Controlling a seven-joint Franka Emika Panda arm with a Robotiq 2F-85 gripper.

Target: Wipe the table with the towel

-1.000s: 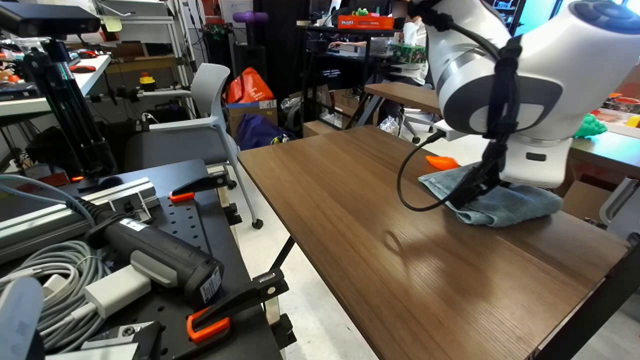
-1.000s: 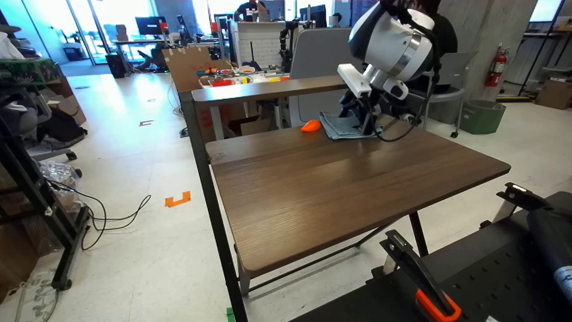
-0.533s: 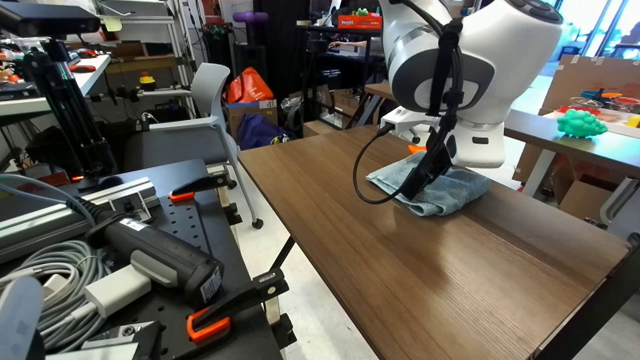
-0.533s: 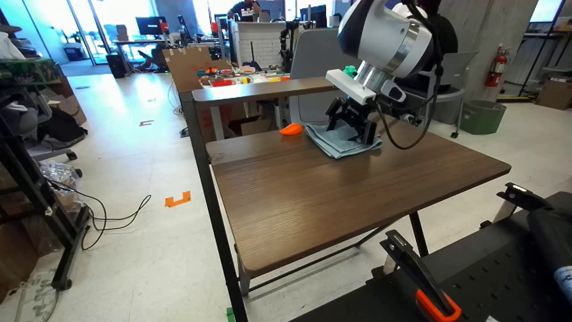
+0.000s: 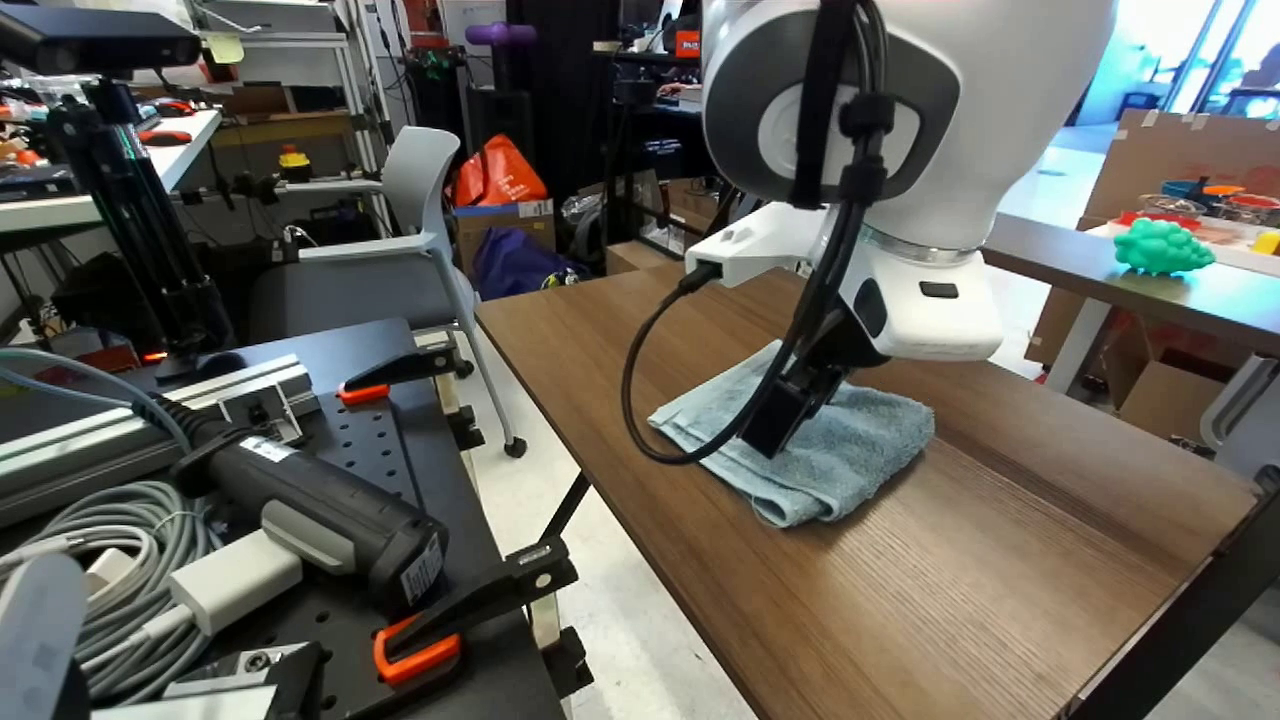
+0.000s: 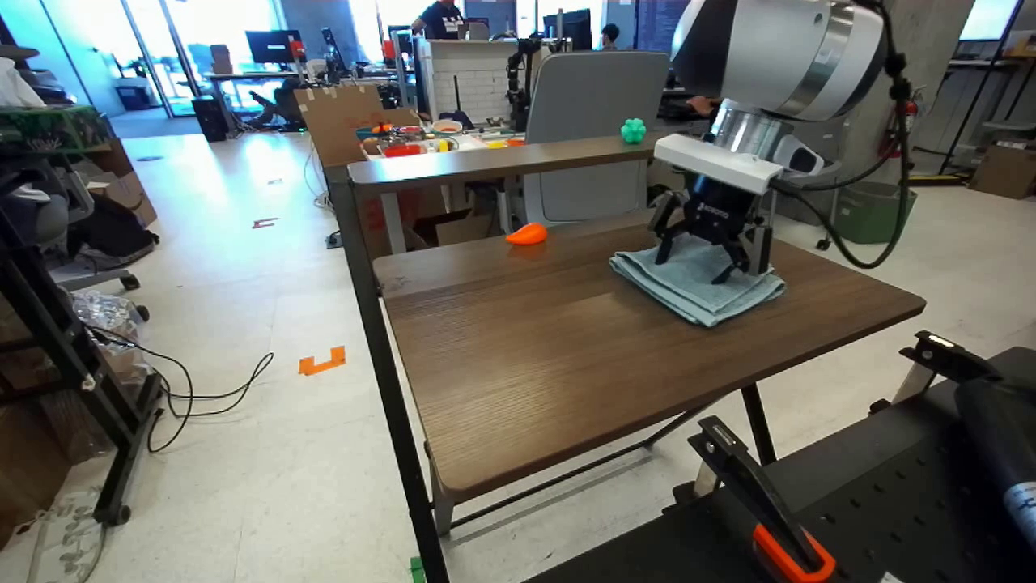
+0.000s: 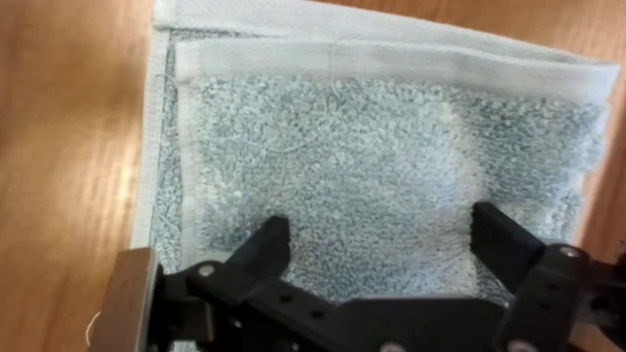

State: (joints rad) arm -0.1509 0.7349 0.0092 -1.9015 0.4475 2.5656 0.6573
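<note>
Blue-grey terry towel (image 7: 352, 161) is seen directly under the jaws, folded in layers, laid roughly flat, a bit rumpled. Jaws are spread wide; towel is straddled by the gripper (image 7: 381, 222), not pinched, nothing held. Fingertips (image 7: 271, 242) appear rested on the cloth; exact contact can't be told, fingers blurred in the wrist view. Hemmed edges are shown ahead of the jaws there, with loose threads (image 7: 279, 148) strewn on the pile between hem and fingertips. Brown wood-grain table (image 6: 518, 372) is covered by the towel under the jaws; bare top is visible to either side of them. Orange teardrop-shaped object (image 6: 527, 235) is set on the table, well apart from the jaws, to their left in an exterior view. White arm (image 5: 1000, 120) is positioned above the jaws, black cable (image 5: 629, 385) looped near them. Green knobbly object (image 6: 633, 130) is placed on a narrow brown surface (image 6: 477, 166), farther back than the jaws in both exterior views.
</note>
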